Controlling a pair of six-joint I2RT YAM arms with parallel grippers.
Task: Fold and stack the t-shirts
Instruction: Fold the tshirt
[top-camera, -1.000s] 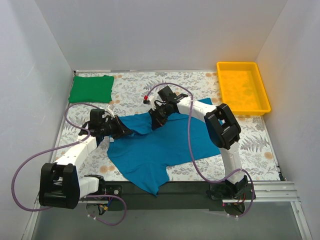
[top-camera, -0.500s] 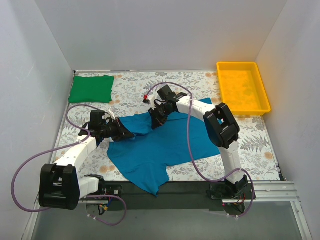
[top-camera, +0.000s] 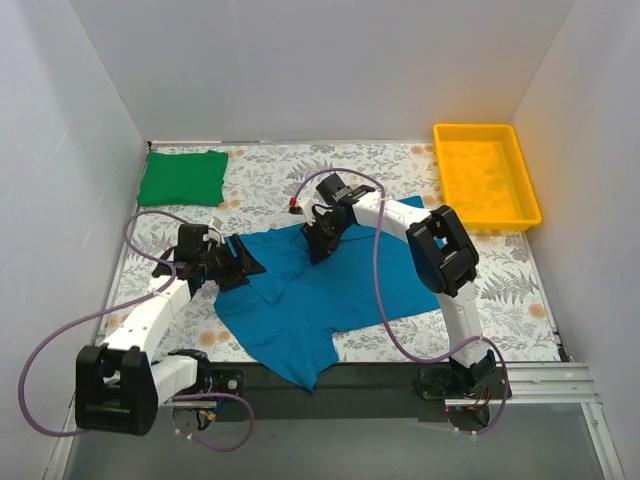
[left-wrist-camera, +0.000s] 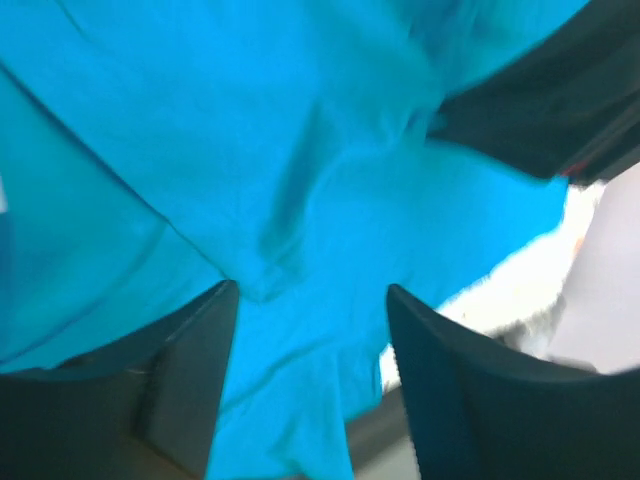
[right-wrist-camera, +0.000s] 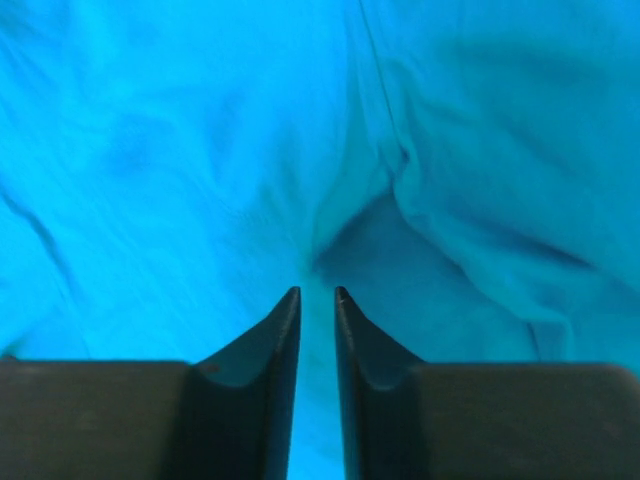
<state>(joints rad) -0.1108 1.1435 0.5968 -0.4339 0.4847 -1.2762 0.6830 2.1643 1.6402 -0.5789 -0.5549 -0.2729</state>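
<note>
Teal-blue t-shirt (top-camera: 330, 290) under right pincer (right-wrist-camera: 316, 293)

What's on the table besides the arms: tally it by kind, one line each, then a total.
T-shirts: 2 (teal-blue t-shirt, spread out and rumpled; green t-shirt, folded)
Trays: 1 (yellow tray)
Total: 3

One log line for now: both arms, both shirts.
left gripper: jaws open astride teal t-shirt fold | right gripper: jaws slightly open just above teal t-shirt | teal t-shirt: spread, unfolded | green t-shirt: folded, far-left corner
</note>
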